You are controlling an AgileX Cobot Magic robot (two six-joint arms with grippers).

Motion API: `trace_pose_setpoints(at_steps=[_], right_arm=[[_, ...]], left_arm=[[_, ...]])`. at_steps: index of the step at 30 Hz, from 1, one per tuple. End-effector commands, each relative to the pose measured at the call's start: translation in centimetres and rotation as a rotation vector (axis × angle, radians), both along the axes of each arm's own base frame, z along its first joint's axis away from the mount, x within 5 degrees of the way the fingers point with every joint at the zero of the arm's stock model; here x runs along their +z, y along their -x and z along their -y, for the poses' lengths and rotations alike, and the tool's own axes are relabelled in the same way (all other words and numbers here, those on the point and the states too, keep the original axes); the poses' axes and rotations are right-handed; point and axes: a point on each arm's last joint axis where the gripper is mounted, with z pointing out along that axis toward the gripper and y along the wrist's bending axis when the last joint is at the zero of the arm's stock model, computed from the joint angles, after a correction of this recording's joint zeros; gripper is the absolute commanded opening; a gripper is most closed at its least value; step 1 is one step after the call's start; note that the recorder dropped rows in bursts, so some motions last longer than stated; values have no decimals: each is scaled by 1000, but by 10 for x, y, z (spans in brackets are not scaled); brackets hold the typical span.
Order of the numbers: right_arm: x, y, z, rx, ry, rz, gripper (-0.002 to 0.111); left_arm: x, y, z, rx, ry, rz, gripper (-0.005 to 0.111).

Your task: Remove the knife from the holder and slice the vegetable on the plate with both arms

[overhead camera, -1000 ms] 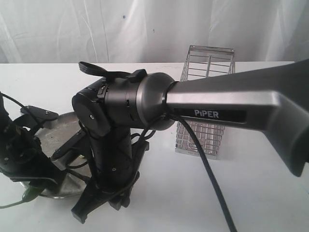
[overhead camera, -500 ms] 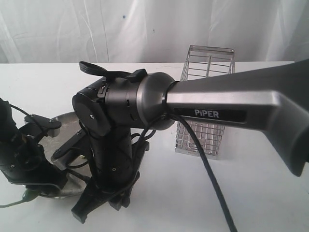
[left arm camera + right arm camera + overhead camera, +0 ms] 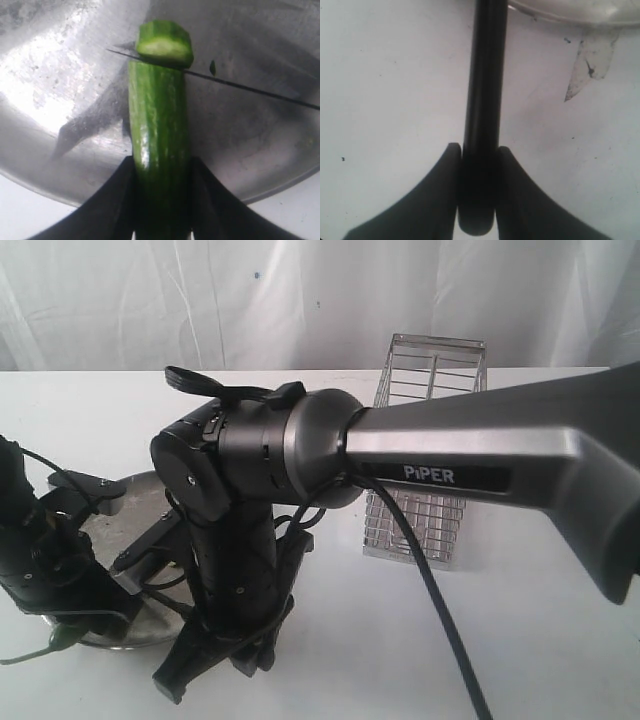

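In the left wrist view the green vegetable [image 3: 157,130] lies on the steel plate [image 3: 60,90]. My left gripper [image 3: 161,160] is shut on its near end, one black finger on each side. The knife's thin dark blade [image 3: 250,89] crosses the vegetable near its far end, and a short cut piece [image 3: 165,42] sits just beyond it. My right gripper [image 3: 477,147] is shut on the knife's black handle [image 3: 485,75], beside the plate's rim [image 3: 570,12]. In the exterior view the right arm [image 3: 240,540] hides most of the plate [image 3: 120,635]. The wire holder [image 3: 425,470] stands behind.
White tabletop all round, with a white curtain behind. A scrap of clear tape [image 3: 590,65] is stuck to the table near the plate. The left arm [image 3: 40,560] leans over the plate's left side, and the right arm's cable [image 3: 440,620] hangs at the front.
My left gripper's fingers have closed onto the vegetable, and the left arm has shifted a little. The right arm with the knife has moved slightly sideways.
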Motion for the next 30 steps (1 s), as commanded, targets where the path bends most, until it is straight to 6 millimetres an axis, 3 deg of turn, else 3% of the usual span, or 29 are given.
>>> trace_pose_setpoints(at_steps=[1, 12, 23, 30], right_arm=[[7, 1, 2, 30, -1, -1, 0], [-5, -2, -3, 42, 38, -22, 0], [10, -11, -18, 46, -44, 22, 0], [7, -15, -26, 43, -59, 24, 0]], left_arm=[[5, -1, 1, 9, 8, 17, 0], [20, 3, 0, 11, 21, 68, 0], [20, 4, 3, 36, 56, 51, 0], [22, 4, 11, 2, 130, 52, 0]])
